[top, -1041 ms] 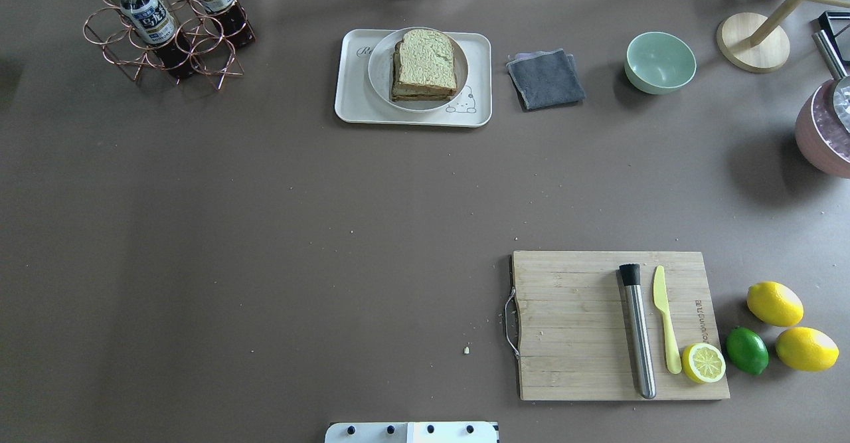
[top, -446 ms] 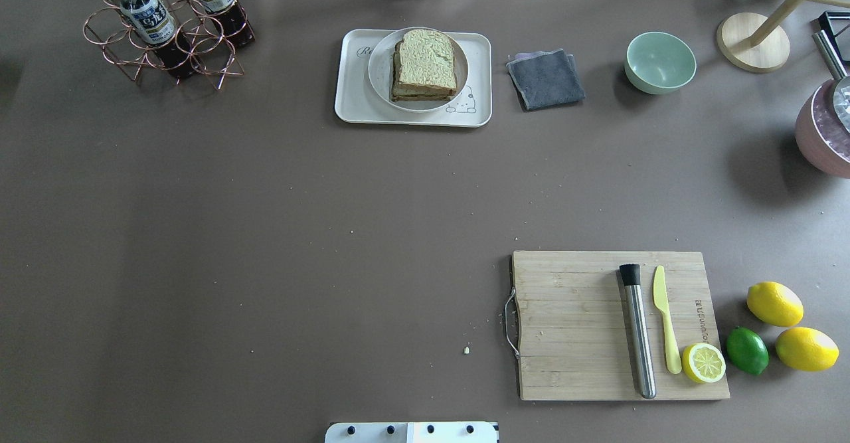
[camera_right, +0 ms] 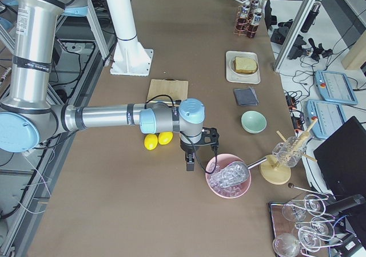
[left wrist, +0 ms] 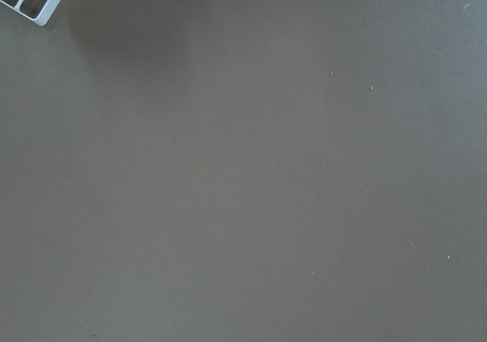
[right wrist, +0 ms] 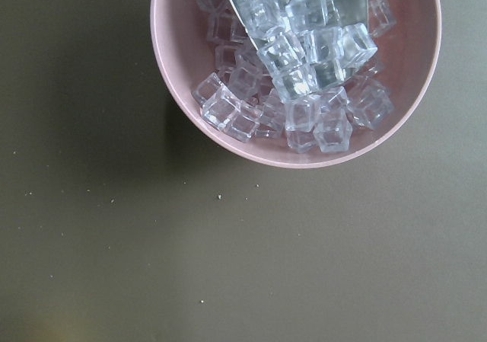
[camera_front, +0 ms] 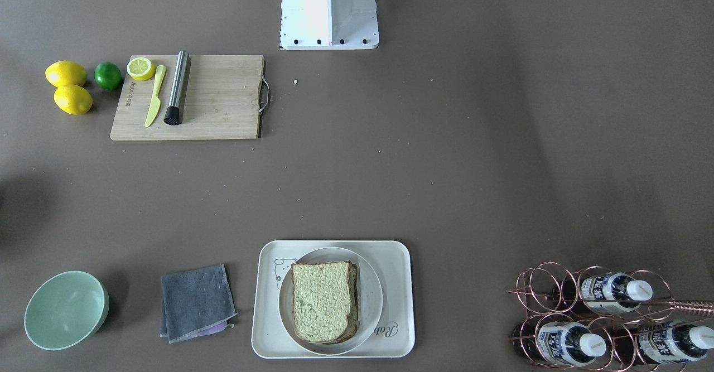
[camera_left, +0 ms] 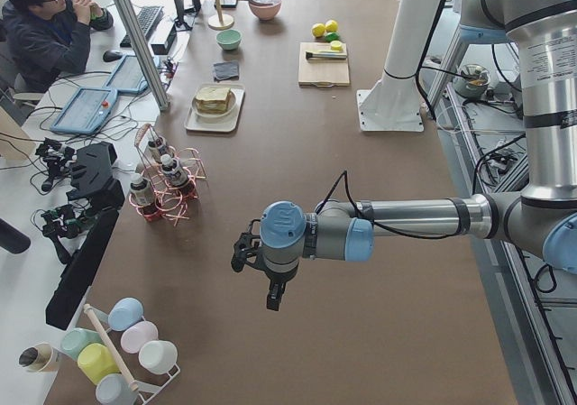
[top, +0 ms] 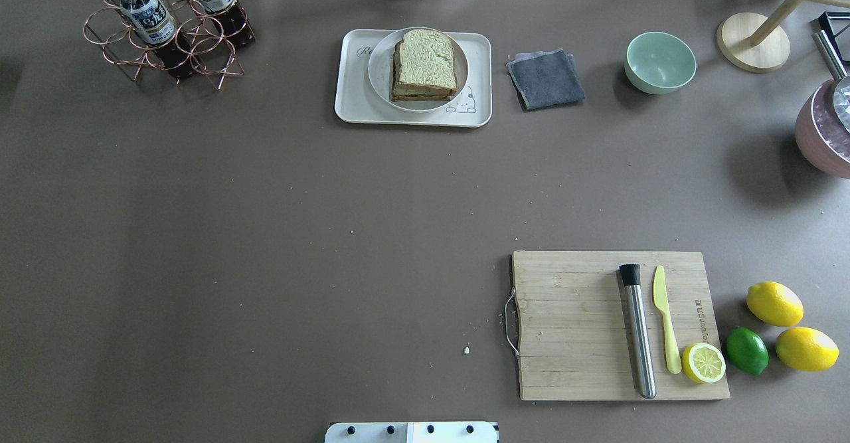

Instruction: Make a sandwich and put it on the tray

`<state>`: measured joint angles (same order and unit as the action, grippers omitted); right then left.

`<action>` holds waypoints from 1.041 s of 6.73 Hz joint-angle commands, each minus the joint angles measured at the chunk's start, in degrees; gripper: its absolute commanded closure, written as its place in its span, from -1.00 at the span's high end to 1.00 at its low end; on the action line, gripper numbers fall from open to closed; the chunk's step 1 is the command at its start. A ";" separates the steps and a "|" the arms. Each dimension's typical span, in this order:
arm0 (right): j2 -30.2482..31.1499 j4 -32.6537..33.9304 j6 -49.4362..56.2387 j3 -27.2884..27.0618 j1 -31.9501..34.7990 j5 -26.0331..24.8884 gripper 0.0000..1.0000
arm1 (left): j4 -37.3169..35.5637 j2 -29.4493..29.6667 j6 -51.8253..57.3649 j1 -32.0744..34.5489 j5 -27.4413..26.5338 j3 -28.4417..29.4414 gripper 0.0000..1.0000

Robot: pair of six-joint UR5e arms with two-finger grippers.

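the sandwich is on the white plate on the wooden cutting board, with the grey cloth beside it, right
Not quite. The sandwich is on the white plate, but that plate sits on the cream tray, not the wooden cutting board, as the overhead exterior view shows. The grey cloth does lie beside the tray.

The table (top: 265, 230) has a matt, smooth brown covering, possibly paper. The tray (top: 348, 97) and plate (top: 380, 71) look like matt cream plastic; the sandwich (top: 425, 64) shows rough, porous crumb. The cutting board (top: 571, 323) at the near right is pale grained wood, carrying a brushed-steel cylinder (top: 639, 337) and a yellow plastic knife (top: 664, 317). The cloth (top: 546, 79) is soft grey fabric, the rack (top: 199, 39) shiny copper-toned wire.
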<state>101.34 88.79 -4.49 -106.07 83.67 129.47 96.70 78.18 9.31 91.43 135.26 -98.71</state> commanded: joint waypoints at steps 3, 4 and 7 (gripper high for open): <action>0.00 -0.02 -0.16 0.34 0.00 -0.01 1.00 | 0.33 0.13 0.00 -0.11 0.00 0.80 0.95; 0.00 -0.02 -0.16 0.34 0.00 0.08 1.00 | 0.33 0.13 0.00 -0.11 0.00 0.80 0.95; -0.09 -0.02 -0.25 0.42 -0.09 -0.01 1.00 | 0.42 0.31 0.00 -0.29 0.00 1.24 0.95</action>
